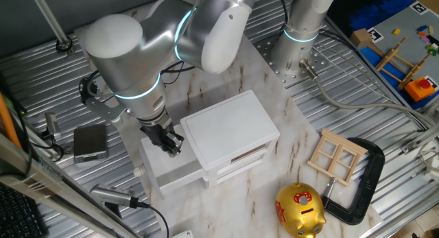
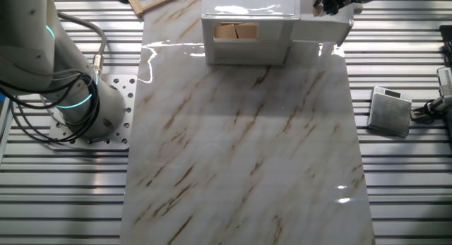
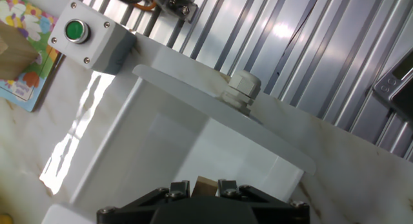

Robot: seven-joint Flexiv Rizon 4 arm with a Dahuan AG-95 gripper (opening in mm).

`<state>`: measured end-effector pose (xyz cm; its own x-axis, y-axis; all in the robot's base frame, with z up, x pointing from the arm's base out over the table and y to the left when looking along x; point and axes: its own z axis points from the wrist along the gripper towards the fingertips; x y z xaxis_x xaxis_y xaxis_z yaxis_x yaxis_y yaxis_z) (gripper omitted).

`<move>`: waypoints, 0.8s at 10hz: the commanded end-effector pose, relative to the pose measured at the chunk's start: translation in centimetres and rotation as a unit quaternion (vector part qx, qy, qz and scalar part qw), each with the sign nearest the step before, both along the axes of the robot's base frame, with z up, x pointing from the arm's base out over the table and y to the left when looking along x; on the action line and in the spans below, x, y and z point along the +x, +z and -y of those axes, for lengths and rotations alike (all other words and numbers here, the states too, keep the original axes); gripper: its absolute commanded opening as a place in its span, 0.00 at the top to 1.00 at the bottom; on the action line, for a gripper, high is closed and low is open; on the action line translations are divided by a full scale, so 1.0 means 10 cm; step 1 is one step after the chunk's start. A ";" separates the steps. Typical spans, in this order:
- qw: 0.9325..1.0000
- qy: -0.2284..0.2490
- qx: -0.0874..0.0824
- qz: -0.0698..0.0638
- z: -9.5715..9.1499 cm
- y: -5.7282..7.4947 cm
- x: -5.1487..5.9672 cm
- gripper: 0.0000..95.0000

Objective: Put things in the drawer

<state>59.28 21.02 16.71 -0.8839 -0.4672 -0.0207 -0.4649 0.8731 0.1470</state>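
Your gripper (image 1: 169, 140) hangs over the pulled-out top drawer (image 1: 171, 171) of the white cabinet (image 1: 230, 128), fingers pointing down into the tray. In the hand view the fingertips (image 3: 222, 186) are pinched on a small brown block (image 3: 206, 183); only its top edge shows between them, so you cannot read a long axis or which way it faces. It looks roughly cube-like, held just above the drawer's white floor (image 3: 187, 153).

The drawer's front panel (image 3: 219, 104) lies ahead of the fingers, its round knob (image 3: 242, 91) sticking out toward the ribbed metal table. Nothing sits between block and drawer floor.

Around you: a grey box with a green button (image 3: 84, 37) past the drawer's corner; a wooden window frame (image 1: 336, 156) and a gold piggy bank (image 1: 300, 209) on the marble board (image 2: 247, 160), both well apart from the drawer; a black C-clamp (image 1: 360, 176) beside the frame. From the other fixed view, the cabinet's open side shows wooden pieces (image 2: 235, 32) inside, and the gripper (image 2: 330, 1) sits at the picture's top edge.
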 end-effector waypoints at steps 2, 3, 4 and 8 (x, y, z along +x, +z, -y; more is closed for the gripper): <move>1.000 0.002 0.000 0.000 0.00 0.00 0.00 0.60; 1.000 0.005 0.000 0.000 0.00 0.00 0.00 0.60; 1.000 0.005 -0.001 0.000 0.00 0.01 0.00 0.80; 1.000 0.014 -0.005 -0.003 -0.02 0.15 -0.06 1.00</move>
<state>58.51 21.20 18.51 -0.8697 -0.4935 -0.0087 -0.4897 0.8607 0.1394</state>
